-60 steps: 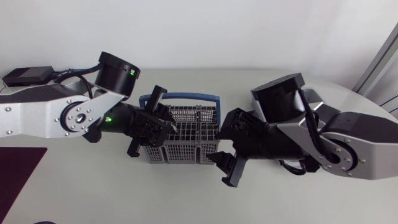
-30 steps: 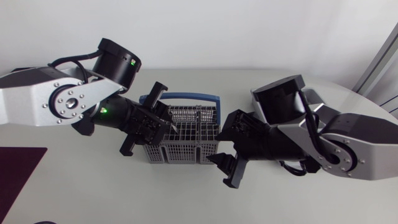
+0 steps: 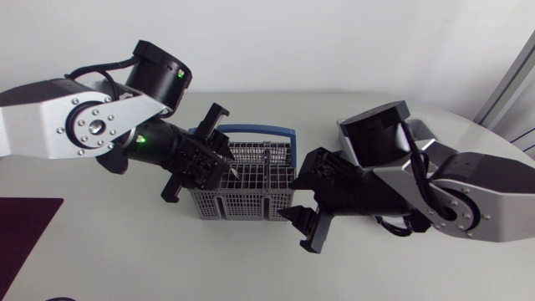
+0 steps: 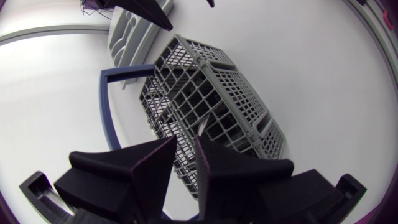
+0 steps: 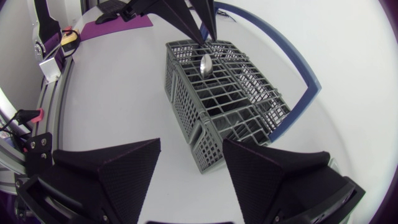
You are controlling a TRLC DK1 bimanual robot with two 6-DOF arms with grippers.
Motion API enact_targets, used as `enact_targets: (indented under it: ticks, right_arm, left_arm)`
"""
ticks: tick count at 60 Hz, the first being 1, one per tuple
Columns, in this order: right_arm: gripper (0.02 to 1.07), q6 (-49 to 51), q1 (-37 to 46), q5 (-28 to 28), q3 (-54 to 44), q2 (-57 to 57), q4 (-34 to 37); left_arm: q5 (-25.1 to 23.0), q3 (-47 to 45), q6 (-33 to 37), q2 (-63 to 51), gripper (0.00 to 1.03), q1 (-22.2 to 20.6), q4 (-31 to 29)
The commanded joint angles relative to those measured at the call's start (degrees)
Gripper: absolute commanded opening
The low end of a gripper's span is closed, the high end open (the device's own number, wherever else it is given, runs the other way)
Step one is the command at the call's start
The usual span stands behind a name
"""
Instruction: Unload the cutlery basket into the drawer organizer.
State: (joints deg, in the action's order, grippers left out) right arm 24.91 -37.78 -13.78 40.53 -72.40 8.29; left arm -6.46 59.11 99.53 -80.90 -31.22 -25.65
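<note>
The grey cutlery basket [image 3: 251, 194] with its blue handle [image 3: 251, 130] stands mid-table. My left gripper [image 3: 224, 167] hangs over the basket's left compartments, partly open with nothing between its fingers. A spoon stands in the basket, bowl up. In the left wrist view the spoon shows beyond the fingertips. My right gripper [image 3: 303, 199] stands open at the basket's right end, with the basket's corner ahead of its fingers and nothing between them. The grey drawer organizer [image 4: 127, 28] lies to the right of the basket, partly hidden.
A purple mat [image 3: 21, 238] lies at the table's near left edge. My right arm's bulky links [image 3: 401, 180] cover the table to the right of the basket. Bare table runs in front of the basket.
My left arm has swung up and back, and its gripper has shifted slightly left and risen over the basket. The right arm has kept still.
</note>
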Motion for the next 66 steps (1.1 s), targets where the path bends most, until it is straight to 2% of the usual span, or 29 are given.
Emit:
enact_targets:
  ticks: [1, 44, 51, 55, 66]
  right_arm:
    - [0.77, 0.58, 0.69, -0.55, -0.72, -0.99, -0.82]
    - [0.78, 0.67, 1.04, -1.16, -0.90, -2.48, -1.79]
    - [0.78, 0.67, 0.95, -1.16, -0.98, -2.39, -1.79]
    - [0.78, 0.67, 0.95, -1.16, -1.16, -2.39, -1.97]
    - [0.78, 0.58, 0.95, -1.16, -1.25, -2.04, -1.97]
  left_arm:
    - [0.22, 1.44, 2.87, -1.80, 0.39, -0.42, -0.28]
    - [0.39, 2.06, 4.62, -5.05, 0.39, -0.33, -1.51]
    - [0.39, 2.50, 4.54, -5.49, 0.24, -0.42, -1.25]
    - [0.39, 2.59, 4.54, -5.76, 0.20, -0.42, -1.16]
    - [0.39, 2.15, 4.54, -6.11, 0.14, -0.77, -0.89]
